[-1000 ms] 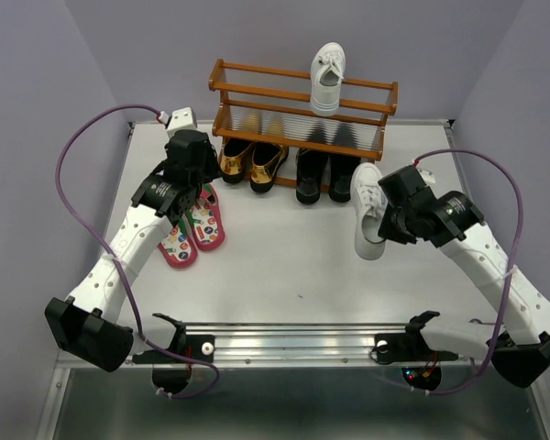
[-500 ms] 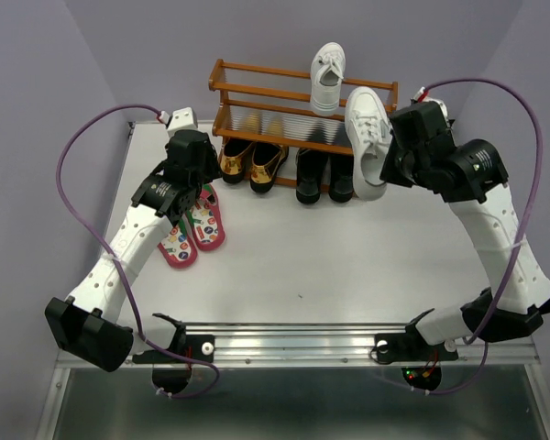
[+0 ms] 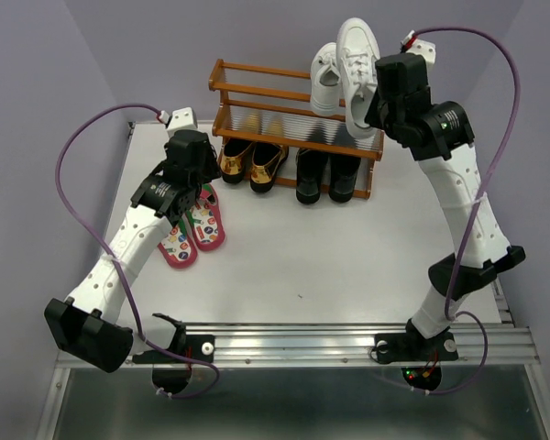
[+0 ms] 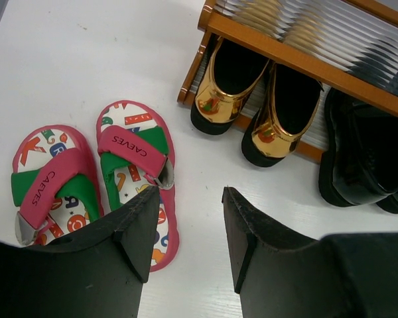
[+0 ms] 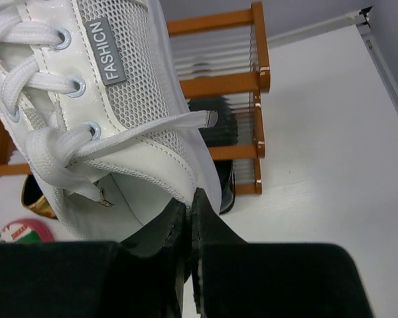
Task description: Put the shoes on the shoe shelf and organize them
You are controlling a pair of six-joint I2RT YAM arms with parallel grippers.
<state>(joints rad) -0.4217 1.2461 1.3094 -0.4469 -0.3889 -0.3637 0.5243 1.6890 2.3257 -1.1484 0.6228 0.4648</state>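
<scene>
White sneaker (image 3: pixel 357 55) aloft over shoe shelf (image 3: pixel 266 94) top tier, far right, beside other sneaker (image 3: pixel 325 81). Right gripper (image 5: pixel 191 205) pinched tight on collar edge; light, soft upper, likely swings. Left gripper (image 4: pixel 189 225) half-open, empty, over pink flip-flops (image 4: pixel 129 142).

**Two words to read, both on shoes**

The white sneaker (image 5: pixel 146 126) has a small grey tag (image 5: pixel 106 50) sewn on its side, and the white capitals on it spell FASHICN. Down on the worktop (image 4: pixel 86 53), the pink flip-flops (image 4: pixel 140 127) each carry CAEVES in pale capitals along the pink strap (image 4: pixel 131 147). Their white footbeds (image 4: pixel 123 122) are strewn with loose coloured alphabet letters, among them an orange K, mostly hidden under the straps and forming no word.
</scene>
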